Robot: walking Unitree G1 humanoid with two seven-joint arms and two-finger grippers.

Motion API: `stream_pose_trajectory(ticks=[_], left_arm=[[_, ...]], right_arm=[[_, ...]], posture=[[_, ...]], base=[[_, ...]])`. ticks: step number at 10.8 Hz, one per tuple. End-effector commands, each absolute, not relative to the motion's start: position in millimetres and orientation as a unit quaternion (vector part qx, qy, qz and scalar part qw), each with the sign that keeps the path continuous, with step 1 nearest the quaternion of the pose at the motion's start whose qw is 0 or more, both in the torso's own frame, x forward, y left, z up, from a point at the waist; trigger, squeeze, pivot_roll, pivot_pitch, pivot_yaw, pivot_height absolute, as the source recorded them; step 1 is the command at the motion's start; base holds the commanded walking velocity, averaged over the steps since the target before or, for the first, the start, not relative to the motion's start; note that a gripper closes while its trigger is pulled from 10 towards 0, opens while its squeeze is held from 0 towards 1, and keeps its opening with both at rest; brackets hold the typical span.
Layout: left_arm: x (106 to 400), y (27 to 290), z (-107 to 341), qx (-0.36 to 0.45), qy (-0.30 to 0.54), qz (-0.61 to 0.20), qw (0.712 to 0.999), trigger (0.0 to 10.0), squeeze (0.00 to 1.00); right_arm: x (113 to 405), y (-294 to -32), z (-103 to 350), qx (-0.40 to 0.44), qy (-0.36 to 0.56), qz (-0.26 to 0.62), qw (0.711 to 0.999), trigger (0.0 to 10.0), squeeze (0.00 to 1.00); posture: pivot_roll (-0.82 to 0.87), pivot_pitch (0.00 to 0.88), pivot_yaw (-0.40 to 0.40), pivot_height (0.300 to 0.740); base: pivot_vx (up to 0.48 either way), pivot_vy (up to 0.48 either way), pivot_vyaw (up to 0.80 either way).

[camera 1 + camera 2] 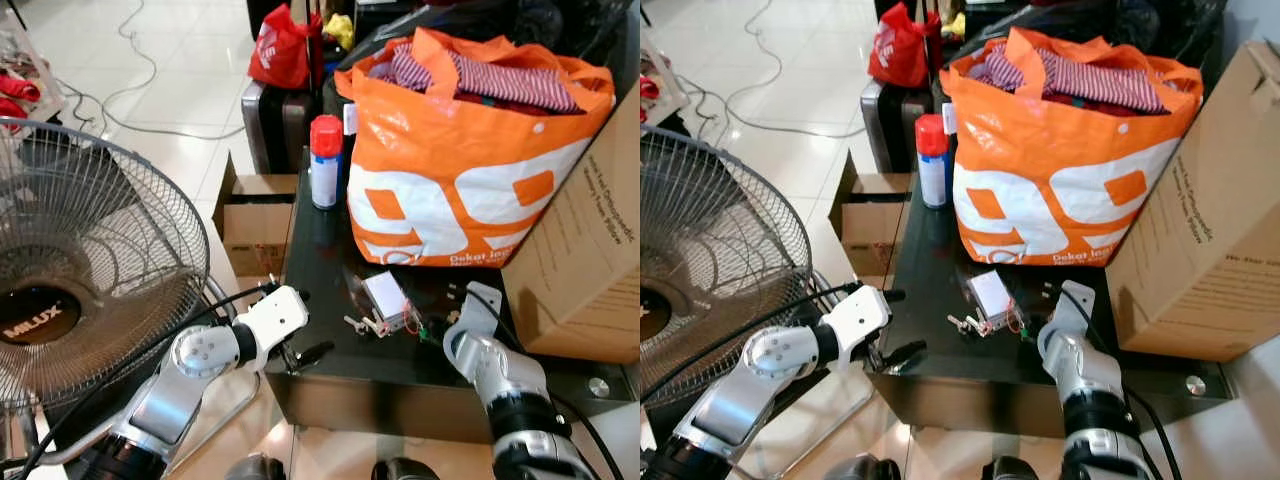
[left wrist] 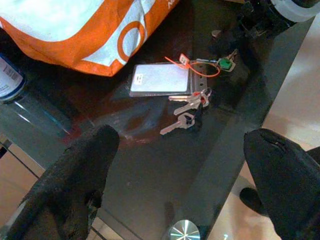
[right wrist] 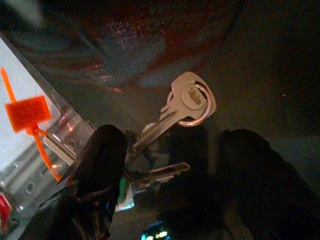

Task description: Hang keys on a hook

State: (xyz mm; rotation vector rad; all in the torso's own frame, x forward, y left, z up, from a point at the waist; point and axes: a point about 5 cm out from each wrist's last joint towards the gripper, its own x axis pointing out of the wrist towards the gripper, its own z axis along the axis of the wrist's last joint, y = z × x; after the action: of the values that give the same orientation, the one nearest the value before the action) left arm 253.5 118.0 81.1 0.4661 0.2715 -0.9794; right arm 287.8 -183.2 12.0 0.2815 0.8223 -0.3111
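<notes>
- Sitting on the dark glass counter (image 1: 320, 250): big orange bag (image 1: 460, 150) stuffed with striped cloth at the back, cardboard box (image 1: 590, 250) on the robot's right, spray can (image 1: 324, 160) with red cap at the back-left corner. Fan (image 1: 80, 270) stands off the counter to the left.
- Keys (image 2: 187, 107) lie flat near the counter's front edge, in front of the bag, bunched with a clear badge holder (image 2: 160, 79) and an orange zip tie (image 2: 192, 67). Two clusters: silver keys beside the badge holder, plus a silver key (image 3: 187, 102) on a ring and a green tag further right.
- Right hand (image 3: 170, 170) is down at the right-hand cluster, fingers apart, one each side of the ringed key, closed on nothing yet. That key's long axis runs roughly across the gap between the fingers, head away from the badge holder.
- Left hand (image 2: 180, 190) hovers at the counter's front-left corner, fingers spread wide, empty; keys lie ahead of it, clearly further off than from the right hand.
- Judgement: right hand is the nearer one; pick turns on closing over the key shaft or ring without skating on the glass.
- No hook visible.
</notes>
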Motion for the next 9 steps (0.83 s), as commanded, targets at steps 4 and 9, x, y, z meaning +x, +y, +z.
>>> stream_pose_trajectory(ticks=[4,9], left_arm=[[254.7,121.4,80.3,0.233,0.133,-0.469,0.842,10.0,0.0],[254.8,120.8,80.4,0.232,0.133,-0.471,0.841,10.0,0.0]], right_arm=[[286.7,-187.4,2.6,0.175,0.404,-0.189,0.878,10.0,0.0],[283.8,-193.7,-4.9,0.19,0.422,-0.2,0.863,0.0,0.0]], posture=[[-0.07,0.082,0.043,0.74],[-0.07,0.092,0.043,0.74]], base=[[0.0,0.0,0.0],[0.0,0.0,0.0]])
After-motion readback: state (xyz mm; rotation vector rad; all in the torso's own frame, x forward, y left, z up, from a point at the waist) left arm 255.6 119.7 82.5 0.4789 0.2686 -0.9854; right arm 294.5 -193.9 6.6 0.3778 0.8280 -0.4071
